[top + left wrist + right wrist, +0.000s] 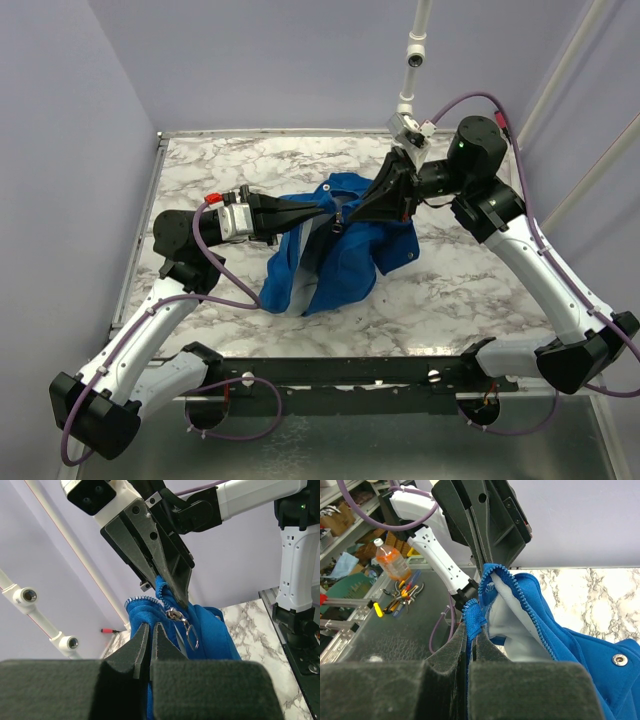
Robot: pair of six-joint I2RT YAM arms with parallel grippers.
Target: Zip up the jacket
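Okay: marble table [480, 290], with the jacket [345, 265] bunched at its centre, top edge lifted and the rest slumping toward 7 o'clock. The fabric looks soft, light and floppy and sags wherever it is unsupported, so it likely needs tension along the zipper line. The left gripper [328, 217] comes in from 9 o'clock, jaws pinched tight on the blue front edge. The right gripper [350, 212] comes from 1 o'clock and is likewise clamped on the edge, just beside the left. Pale lining [510, 615] shows inside the opening. The zipper teeth [532, 615] run down the edge and are probably stiffer than the cloth. The slider [174, 614] sits just below the right gripper's tips. The pull tab [192, 639] dangles free at its 5 o'clock. It is small and likely slippery, so pinch it there while the cloth below is kept taut.
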